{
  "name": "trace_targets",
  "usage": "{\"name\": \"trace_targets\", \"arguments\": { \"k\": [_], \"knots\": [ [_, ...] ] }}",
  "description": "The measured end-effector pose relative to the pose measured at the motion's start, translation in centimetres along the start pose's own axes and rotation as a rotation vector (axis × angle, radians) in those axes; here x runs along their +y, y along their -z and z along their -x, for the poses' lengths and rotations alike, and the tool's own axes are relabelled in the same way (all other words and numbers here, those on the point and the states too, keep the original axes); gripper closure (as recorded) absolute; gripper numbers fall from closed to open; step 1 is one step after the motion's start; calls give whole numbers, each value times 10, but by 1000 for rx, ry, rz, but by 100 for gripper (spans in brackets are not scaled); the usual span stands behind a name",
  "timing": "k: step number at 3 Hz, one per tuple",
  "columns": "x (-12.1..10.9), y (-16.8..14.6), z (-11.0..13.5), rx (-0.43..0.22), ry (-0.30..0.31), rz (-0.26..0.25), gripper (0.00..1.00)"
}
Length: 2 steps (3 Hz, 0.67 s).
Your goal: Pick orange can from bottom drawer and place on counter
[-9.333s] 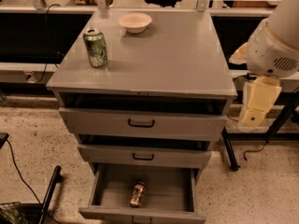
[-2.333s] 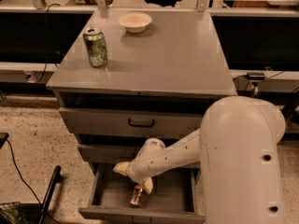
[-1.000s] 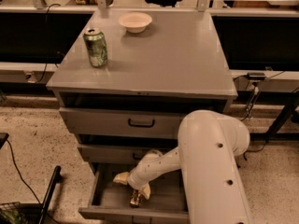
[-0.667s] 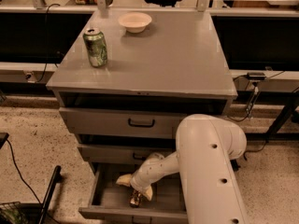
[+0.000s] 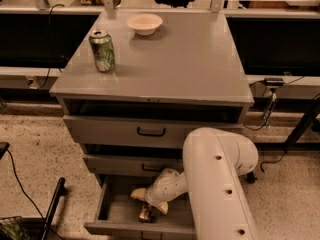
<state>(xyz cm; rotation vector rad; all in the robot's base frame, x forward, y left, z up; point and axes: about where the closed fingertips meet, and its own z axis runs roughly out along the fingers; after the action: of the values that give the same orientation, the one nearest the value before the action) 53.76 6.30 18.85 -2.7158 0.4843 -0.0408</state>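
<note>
Your hand in bottom drawer, spread open over orange can. On counter: green can, bowl. Labels unreadable. Your arm hides drawer's right.

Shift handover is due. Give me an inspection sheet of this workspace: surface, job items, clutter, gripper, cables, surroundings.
Surface: counter, grey and flat, two items on it.
Job's things: orange can lying in the open bottom drawer, not yet on the counter.
Clutter: green can upright and pale bowl, both on the counter.
Gripper: gripper down inside the bottom drawer, right at the orange can.
Cables: black cable on the floor; hanging cables beside the cabinet.
Surroundings: speckled floor; black panels beside the cabinet, chair behind it, basket at lower left.
</note>
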Motion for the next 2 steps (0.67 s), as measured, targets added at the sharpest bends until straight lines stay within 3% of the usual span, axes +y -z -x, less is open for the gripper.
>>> {"name": "trace_targets", "arguments": {
  "k": [1,2],
  "knots": [
    [1,-23,-2,17,11,23,0],
    [4,-41,4,15,8,7,0]
  ]
}}
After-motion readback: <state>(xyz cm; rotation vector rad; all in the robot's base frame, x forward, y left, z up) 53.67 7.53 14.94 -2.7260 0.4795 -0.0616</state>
